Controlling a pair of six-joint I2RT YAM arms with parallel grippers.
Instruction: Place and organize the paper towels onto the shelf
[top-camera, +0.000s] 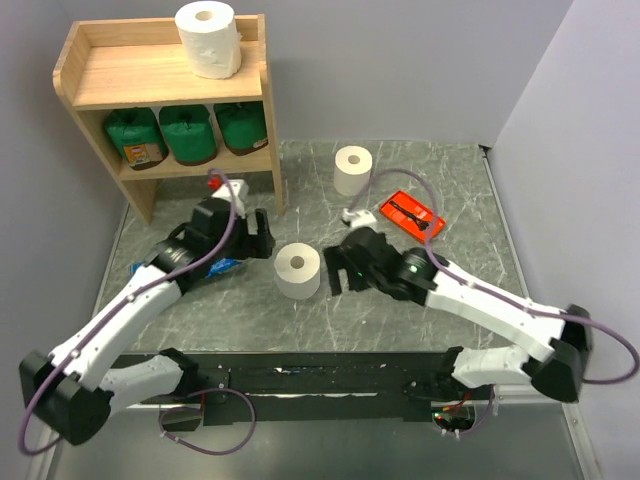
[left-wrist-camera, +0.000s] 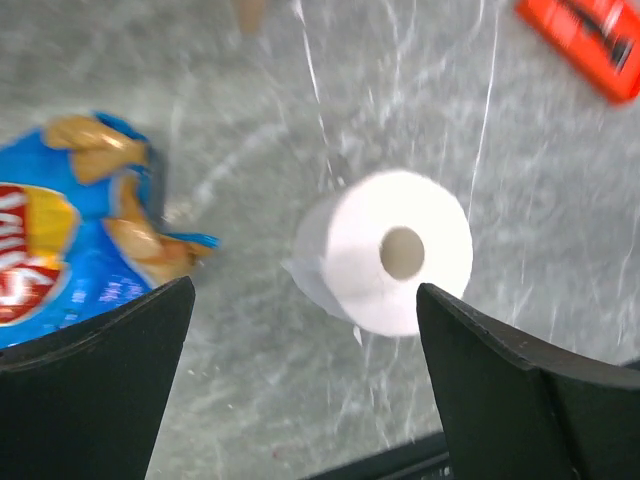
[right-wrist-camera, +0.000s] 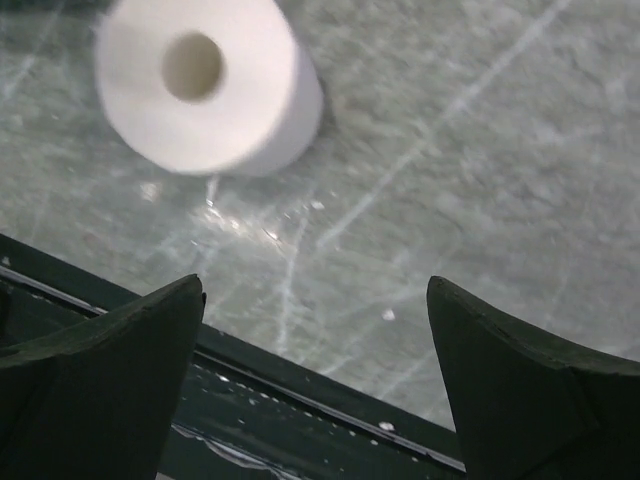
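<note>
No full word can be read anywhere. Blue snack bag (left-wrist-camera: 85, 285), 9 o'clock in left wrist view: red logo banner on a yellow patch, with white letters blurred and cut by the frame edge. Leftmost green-wrapped roll (top-camera: 133, 132) on the shelf (top-camera: 130, 75) lower tier, 10 o'clock in top view: brown-orange label, too small to read. Orange-red tray (top-camera: 411, 214), between 2 and 3 o'clock: black utensil-like object lying in it.
</note>
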